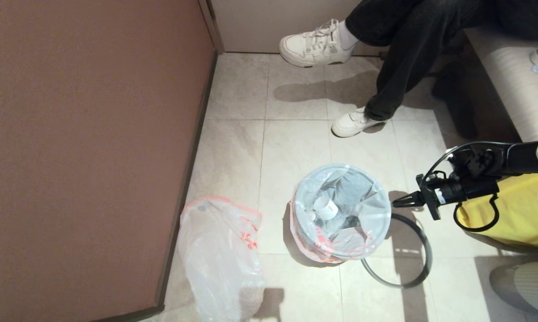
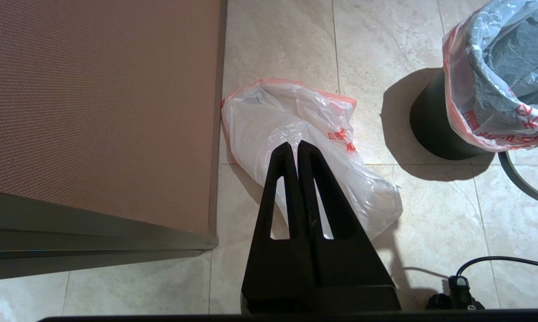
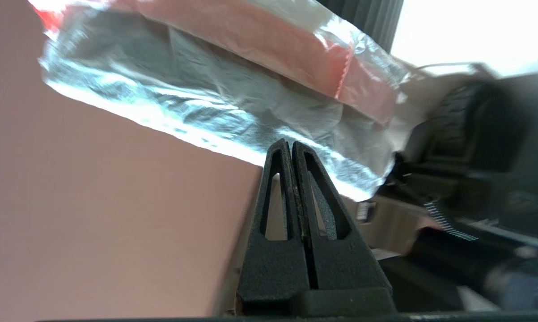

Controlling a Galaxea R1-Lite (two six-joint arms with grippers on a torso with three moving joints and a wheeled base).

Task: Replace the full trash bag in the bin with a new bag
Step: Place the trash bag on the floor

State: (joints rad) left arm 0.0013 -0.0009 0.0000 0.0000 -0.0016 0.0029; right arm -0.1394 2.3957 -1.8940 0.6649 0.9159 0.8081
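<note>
The bin [image 2: 429, 129], a small dark tub, stands mid-floor. The full trash bag [image 1: 340, 212] lines it, its pink-edged film folded over the rim, with white cup shapes inside. The bin's grey hoop [image 1: 403, 285] lies on the tiles, leaning against the bin's right side. The new bag [image 1: 219, 259], plain crumpled film with red print, lies on the floor to the left by the wall. My right gripper [image 1: 394, 203] is shut and empty, its tip just right of the bin's rim; its wrist view shows the film [image 3: 233, 103] close ahead. My left gripper [image 2: 294, 145] hangs shut and empty above the new bag [image 2: 304, 147].
A brown wall panel [image 1: 85, 147] runs along the left. A seated person's legs and white shoes [image 1: 351, 123] are behind the bin. A yellow bag [image 1: 514, 214] sits under my right arm, with a bench [image 1: 510, 76] behind it.
</note>
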